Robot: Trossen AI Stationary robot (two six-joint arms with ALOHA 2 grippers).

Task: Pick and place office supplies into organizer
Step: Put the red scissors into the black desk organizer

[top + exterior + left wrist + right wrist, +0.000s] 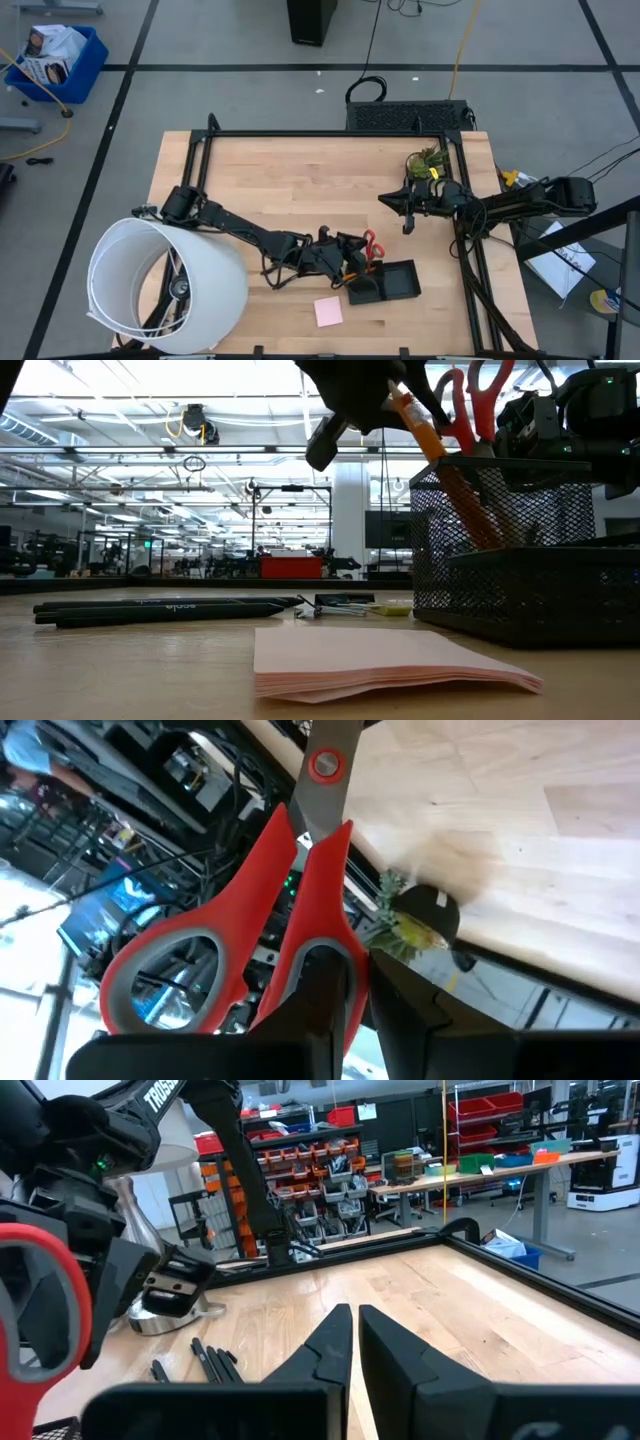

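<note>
Left pincer (350,252) is seen low centre of the high view, over the organizer (395,283), clamped on red scissors (270,930). A pencil (440,455) leans in the mesh cup. Pink pad (328,311) and pens (165,610) lie on the desk (290,180). Right pincer (407,208), centre right, is narrowed, holding nothing.

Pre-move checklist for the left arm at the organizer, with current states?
1. Red-handled scissors in left pincer: ok, handles sit at its fingers.
2. Scissors above black mesh organizer: ok, handles stand over the cup.
3. Orange pencil already in cup: ok.
4. Black pens and pink sticky-note pad still on table: not ok, pending.
5. Right pincer clear of organizer: ok, shut, hovering by the plant.
6. Scissor blades seated: cannot tell.
</note>
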